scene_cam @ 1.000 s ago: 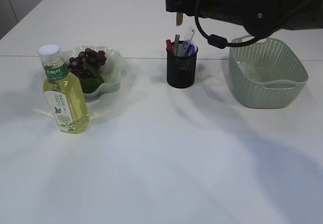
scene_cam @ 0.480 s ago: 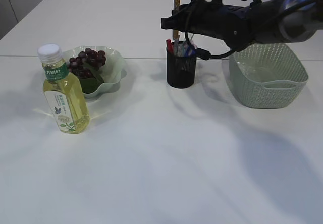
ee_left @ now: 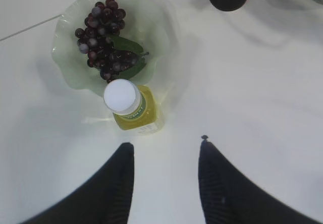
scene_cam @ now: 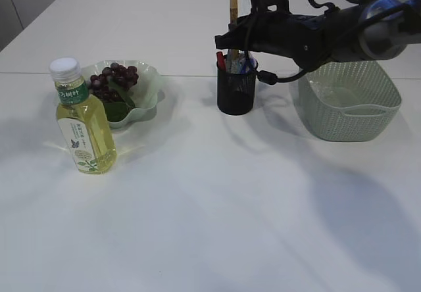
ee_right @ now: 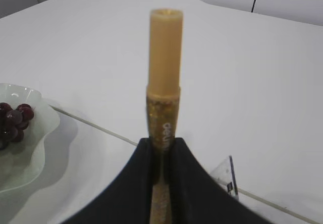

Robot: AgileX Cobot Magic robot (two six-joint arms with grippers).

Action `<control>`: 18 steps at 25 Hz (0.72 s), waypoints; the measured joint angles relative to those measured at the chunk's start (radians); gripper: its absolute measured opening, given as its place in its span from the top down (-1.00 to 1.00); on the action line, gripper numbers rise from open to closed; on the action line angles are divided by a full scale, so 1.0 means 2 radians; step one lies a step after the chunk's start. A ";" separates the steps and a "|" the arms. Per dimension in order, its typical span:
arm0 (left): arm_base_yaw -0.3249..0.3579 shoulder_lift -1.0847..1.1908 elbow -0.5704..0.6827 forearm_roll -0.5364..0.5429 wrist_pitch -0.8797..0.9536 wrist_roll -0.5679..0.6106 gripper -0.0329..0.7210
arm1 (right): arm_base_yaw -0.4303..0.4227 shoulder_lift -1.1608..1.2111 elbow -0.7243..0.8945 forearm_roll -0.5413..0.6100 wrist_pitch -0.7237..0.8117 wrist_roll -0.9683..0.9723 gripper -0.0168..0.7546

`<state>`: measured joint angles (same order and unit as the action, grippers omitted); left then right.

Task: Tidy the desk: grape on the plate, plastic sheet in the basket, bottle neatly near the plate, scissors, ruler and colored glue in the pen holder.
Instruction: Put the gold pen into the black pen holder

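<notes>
Right gripper point(ee_right: 160, 156) jaws clamped on glue, left gripper point(ee_left: 164, 153) jaws parted

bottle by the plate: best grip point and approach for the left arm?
Grip the bottle on its body below the white cap, coming in level from the open table side, opposite the plate. It stands upright and touches or nearly touches the plate. The left gripper is open.

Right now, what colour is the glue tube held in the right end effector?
Golden-yellow with a glittery lower body, the glue tube shows best in the right wrist view.
</notes>
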<state>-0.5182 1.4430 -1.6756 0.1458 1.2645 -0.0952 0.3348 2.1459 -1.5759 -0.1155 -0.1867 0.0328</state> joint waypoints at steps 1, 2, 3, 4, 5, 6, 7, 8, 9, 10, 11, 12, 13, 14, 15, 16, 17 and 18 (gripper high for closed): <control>0.000 0.000 0.000 0.001 0.000 0.000 0.09 | 0.000 0.001 0.000 0.000 0.001 -0.001 0.74; 0.000 0.000 0.000 0.001 0.000 0.000 0.09 | 0.000 0.002 0.000 0.000 0.001 -0.001 0.74; 0.000 0.000 0.000 0.001 0.000 0.000 0.09 | -0.001 0.003 0.000 0.000 0.002 -0.002 0.74; 0.000 0.000 0.000 0.001 0.000 0.000 0.09 | -0.001 0.003 0.000 0.000 0.002 -0.002 0.74; 0.000 0.000 0.000 0.001 0.000 0.000 0.09 | -0.001 0.004 0.000 0.000 0.003 -0.002 0.74; 0.000 0.000 0.000 0.001 0.000 0.000 0.09 | -0.001 0.004 0.000 0.000 0.003 -0.002 0.74; 0.000 0.000 0.000 0.001 0.000 0.000 0.09 | -0.001 0.004 0.000 0.000 0.003 -0.002 0.74; 0.000 0.000 0.000 0.001 0.000 0.000 0.09 | -0.001 0.004 0.000 0.000 0.003 -0.002 0.74; 0.000 0.000 0.000 0.001 0.000 0.000 0.09 | -0.001 0.004 0.000 0.000 0.003 -0.002 0.74; 0.000 0.000 0.000 0.001 0.000 0.000 0.09 | -0.001 0.004 0.000 0.000 0.003 -0.002 0.74; 0.000 0.000 0.000 0.001 0.000 0.000 0.09 | -0.001 0.004 0.000 0.000 0.004 -0.002 0.74; 0.000 0.000 0.000 0.001 0.000 0.000 0.09 | -0.001 0.004 0.000 0.000 0.005 -0.003 0.73; 0.000 0.000 0.000 0.001 0.000 0.000 0.09 | -0.001 0.006 0.000 0.000 0.006 -0.003 0.71; 0.000 0.000 0.000 0.001 0.000 0.000 0.09 | -0.001 0.007 -0.001 0.000 0.007 -0.003 0.69; 0.000 0.000 0.000 0.001 0.000 0.000 0.09 | -0.001 0.008 -0.001 0.000 0.011 -0.003 0.66; 0.000 0.000 0.000 0.001 0.000 0.000 0.09 | -0.001 0.008 -0.001 0.000 0.014 -0.003 0.62; 0.000 0.000 0.000 0.001 0.000 0.000 0.09 | -0.001 0.008 -0.001 0.000 0.015 -0.003 0.59; 0.000 0.000 0.000 0.001 0.000 0.000 0.09 | -0.001 0.008 -0.001 0.000 0.015 -0.003 0.54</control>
<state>-0.5182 1.4430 -1.6756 0.1479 1.2645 -0.0952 0.3325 2.1611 -1.5781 -0.1155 -0.1564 0.0273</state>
